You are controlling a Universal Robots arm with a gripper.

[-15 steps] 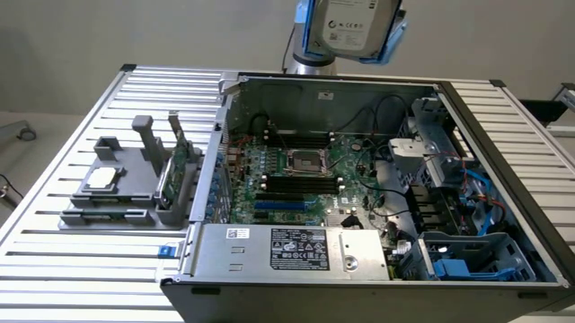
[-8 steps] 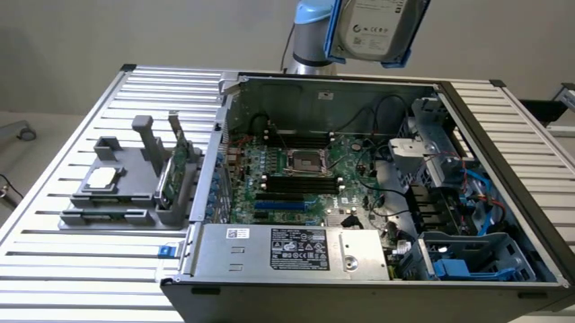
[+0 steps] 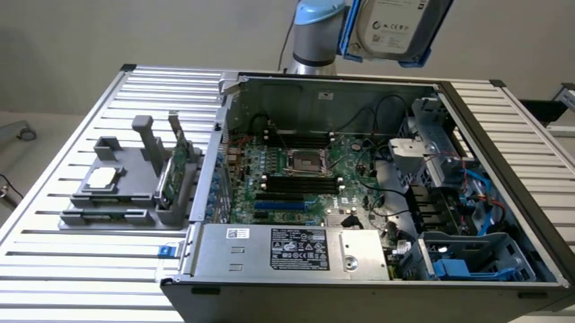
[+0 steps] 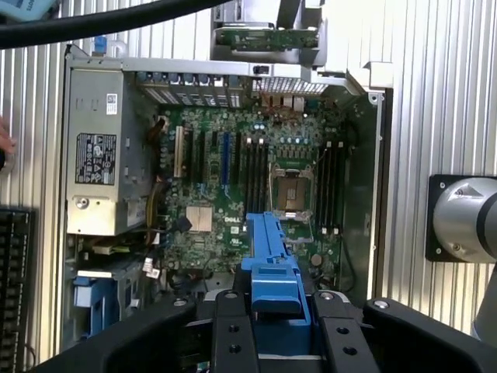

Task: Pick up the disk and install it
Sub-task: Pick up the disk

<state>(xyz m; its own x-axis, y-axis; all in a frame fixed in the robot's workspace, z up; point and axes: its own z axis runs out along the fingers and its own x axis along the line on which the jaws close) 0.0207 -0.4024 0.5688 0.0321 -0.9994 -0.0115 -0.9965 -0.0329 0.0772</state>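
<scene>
In the exterior view, the disk (image 3: 395, 27) hangs high above the far wall of the open computer case (image 3: 359, 87), well apart from the blue drive bay (image 3: 476, 259) at the near corner on the exterior view's right. In the wrist view, the tool (image 4: 279, 315) pinches the disk's blue plastic edge between its black fingers (image 4: 231, 326), over the motherboard (image 4: 233, 179). With so narrow a hold, the disk could tilt or slip and strike the board, or snag the loose cables (image 3: 467, 185) beside the bay.
</scene>
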